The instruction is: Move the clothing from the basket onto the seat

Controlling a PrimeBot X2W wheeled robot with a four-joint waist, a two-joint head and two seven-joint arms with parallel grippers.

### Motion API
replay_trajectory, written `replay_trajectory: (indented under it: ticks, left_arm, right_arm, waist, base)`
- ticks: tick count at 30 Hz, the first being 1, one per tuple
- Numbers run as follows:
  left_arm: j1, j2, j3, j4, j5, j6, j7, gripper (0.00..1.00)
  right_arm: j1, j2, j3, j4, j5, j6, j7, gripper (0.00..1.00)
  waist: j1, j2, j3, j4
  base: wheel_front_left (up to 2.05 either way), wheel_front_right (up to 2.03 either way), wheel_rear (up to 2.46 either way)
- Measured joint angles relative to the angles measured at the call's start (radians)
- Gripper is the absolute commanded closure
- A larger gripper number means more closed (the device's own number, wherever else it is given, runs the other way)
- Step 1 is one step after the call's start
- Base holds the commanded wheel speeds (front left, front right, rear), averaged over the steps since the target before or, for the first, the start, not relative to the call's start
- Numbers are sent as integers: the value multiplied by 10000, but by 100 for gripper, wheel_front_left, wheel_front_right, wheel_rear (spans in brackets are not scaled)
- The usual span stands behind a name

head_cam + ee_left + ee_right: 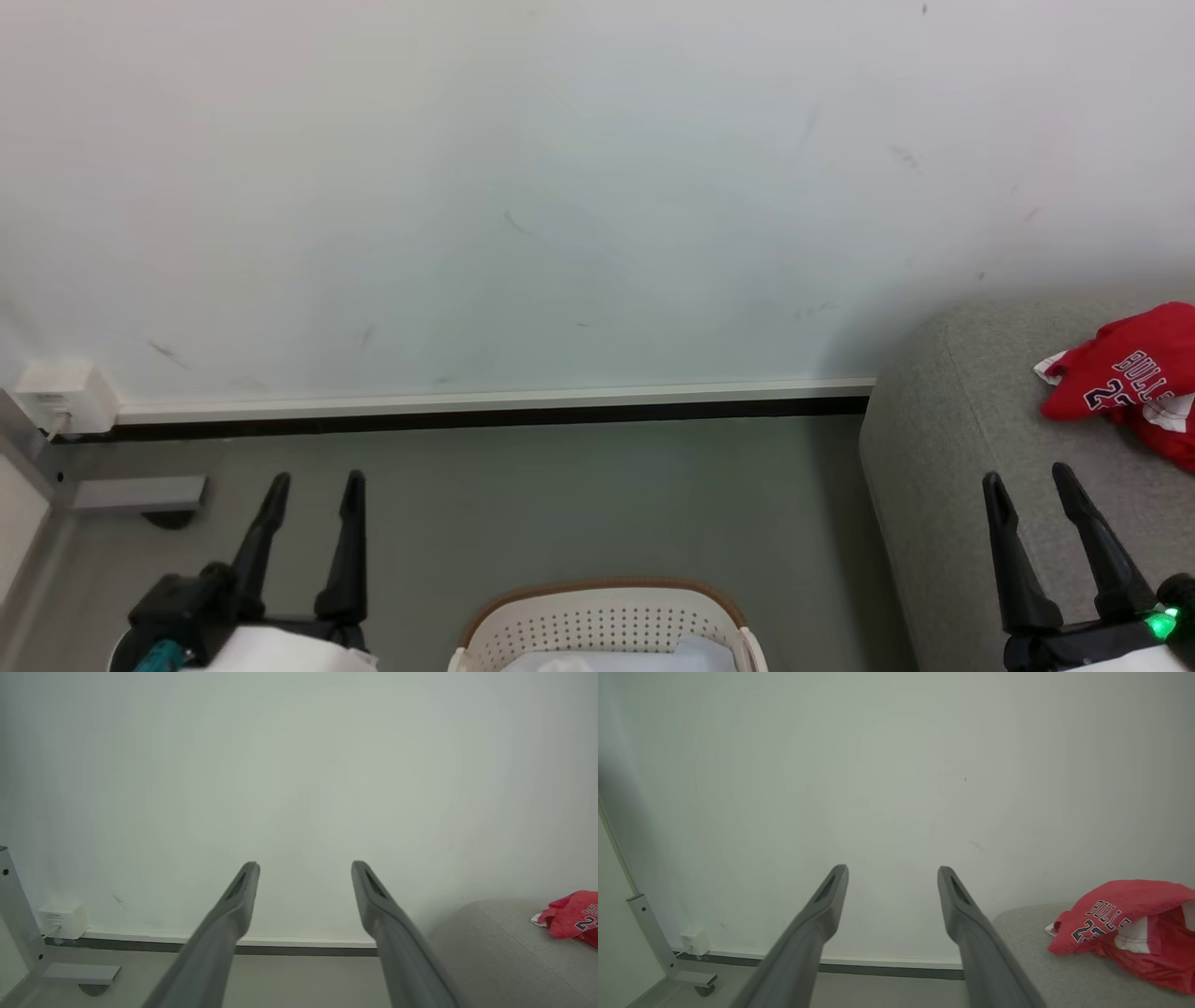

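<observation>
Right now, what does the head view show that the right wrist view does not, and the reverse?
Head view, of the two: the oval cream perforated plastic basket with its brown rim and the left gripper, fingers apart. Right wrist view, of the two: a wider stretch of the crumpled red lettered jersey. Shared: that jersey lying on the light-grey woven-fabric sofa, the right gripper with fingers apart, the white wall box, the grey floor.
</observation>
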State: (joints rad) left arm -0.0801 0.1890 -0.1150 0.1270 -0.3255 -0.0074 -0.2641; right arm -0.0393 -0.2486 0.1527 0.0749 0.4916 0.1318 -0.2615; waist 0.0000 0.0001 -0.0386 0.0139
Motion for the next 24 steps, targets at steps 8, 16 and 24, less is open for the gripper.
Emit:
replay_trajectory:
  ticks: [8,16,24]
  left_arm:
    - [861,-826,965,-117,665,-270,0,0]
    - [867,-1124,1411,15,1154,-639,0,0]
    - [767,-1262,1593,270,1348,-861,0,0]
  right_arm:
    - [453,709,-299,146,-941,0,-12,0]
    - [386,715,-221,610,-1060,0,-12,0]
    - [240,704,-96,719,-1055,0,-12,0]
  waist:
    - [0,0,44,47]
    - [0,0,126,89]
    - [0,-1,171,59]
  base:
    - [0,0,0]
    - [0,0,0]
    - [0,0,0]
